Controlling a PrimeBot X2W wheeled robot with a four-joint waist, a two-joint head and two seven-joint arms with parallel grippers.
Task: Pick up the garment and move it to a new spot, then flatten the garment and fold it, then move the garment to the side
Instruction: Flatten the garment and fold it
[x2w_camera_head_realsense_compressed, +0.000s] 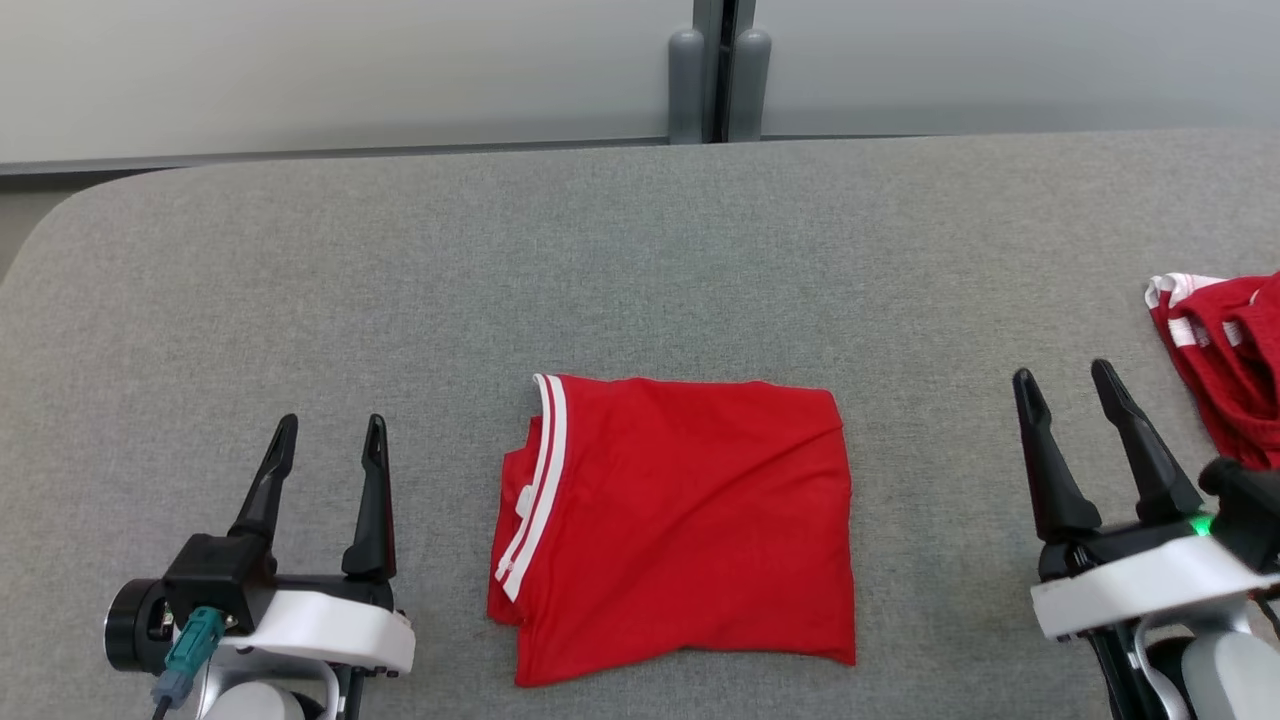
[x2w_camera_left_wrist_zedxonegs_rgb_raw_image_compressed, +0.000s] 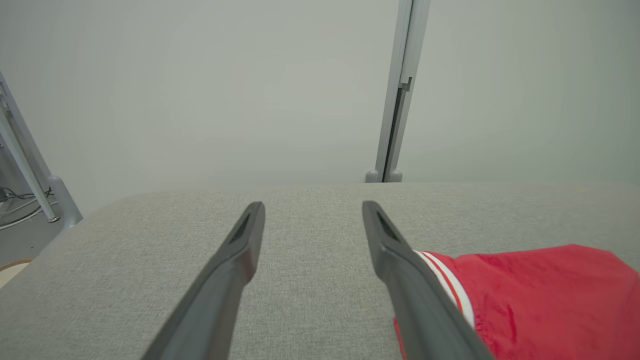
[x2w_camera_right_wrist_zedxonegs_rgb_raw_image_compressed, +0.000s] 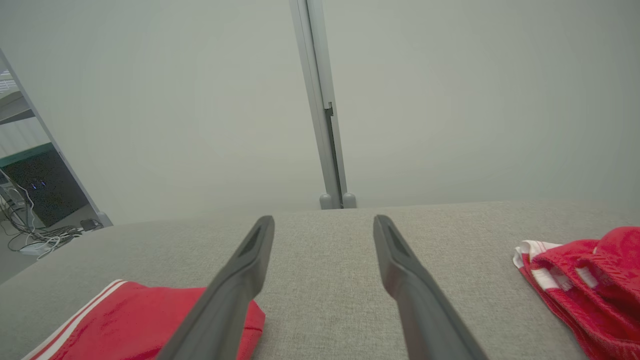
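Head view is where the folded red garment (x2w_camera_head_realsense_compressed: 680, 520) is seen whole, laid flat on the grey table (x2w_camera_head_realsense_compressed: 640, 250) near its front edge, between the left gripper (x2w_camera_head_realsense_compressed: 332, 425) and the right gripper (x2w_camera_head_realsense_compressed: 1062, 373) and touched by neither. Both grippers are held well above the fabric-covered top with their fingers spread wide, and nothing is gripped in either.

From the left wrist view, a low angle along the left gripper (x2w_camera_left_wrist_zedxonegs_rgb_raw_image_compressed: 313, 205) is given: the striped corner of the garment (x2w_camera_left_wrist_zedxonegs_rgb_raw_image_compressed: 540, 295) is partly covered by one dark finger. From the right wrist view, the opposite, plain end of the garment (x2w_camera_right_wrist_zedxonegs_rgb_raw_image_compressed: 125, 315) is seen beside the right gripper (x2w_camera_right_wrist_zedxonegs_rgb_raw_image_compressed: 324, 218), and a crumpled red-and-white cloth (x2w_camera_right_wrist_zedxonegs_rgb_raw_image_compressed: 590, 280) is shown lying well apart at the other side. Cables on the floor (x2w_camera_right_wrist_zedxonegs_rgb_raw_image_compressed: 30, 235) are also picked up there.

The garment is folded into a compact, nearly square block (a few soft creases are left across its top layer). A double white stripe is carried along one edge, which is turned toward the robot's left. The stripe runs from near to far, slightly tilted. The block is a little wider than deep, so its long axis is laid left to right.
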